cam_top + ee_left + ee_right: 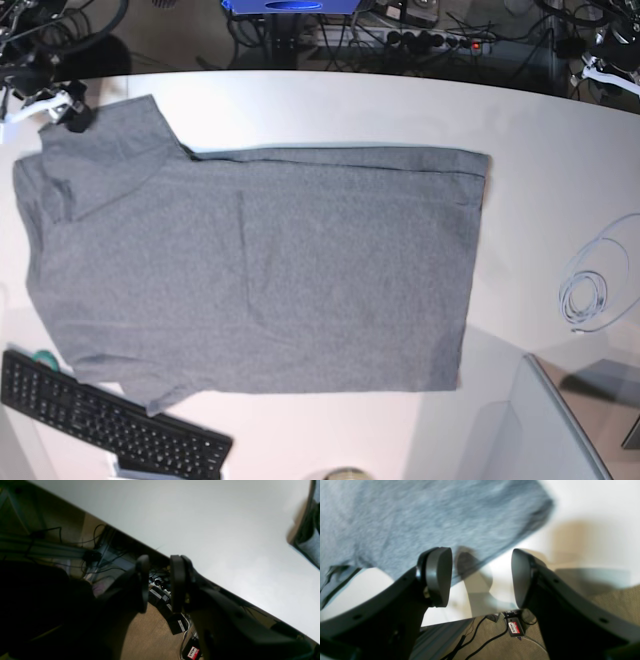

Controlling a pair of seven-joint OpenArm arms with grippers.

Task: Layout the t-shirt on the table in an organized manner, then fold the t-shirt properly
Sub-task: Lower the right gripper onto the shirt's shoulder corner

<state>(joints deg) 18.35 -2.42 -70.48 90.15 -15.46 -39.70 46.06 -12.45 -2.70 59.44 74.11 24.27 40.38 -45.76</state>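
The heather-grey t-shirt (250,270) lies spread flat on the white table (530,150), neckline end to the left, hem to the right. My right gripper (481,577) is open and empty at the table's far left edge, just short of the shirt's sleeve (420,517); in the base view it sits by the sleeve corner (65,112). My left gripper (160,582) is empty with a narrow gap between its fingers, hovering over the far right table edge (155,550), well away from the shirt (311,545). It barely shows in the base view (605,65).
A black keyboard (100,420) lies at the front left, its top edge touching the shirt. A coiled white cable (590,290) lies on the right. A grey bin (530,430) stands at the front right. Cables and power strips (420,40) run behind the table.
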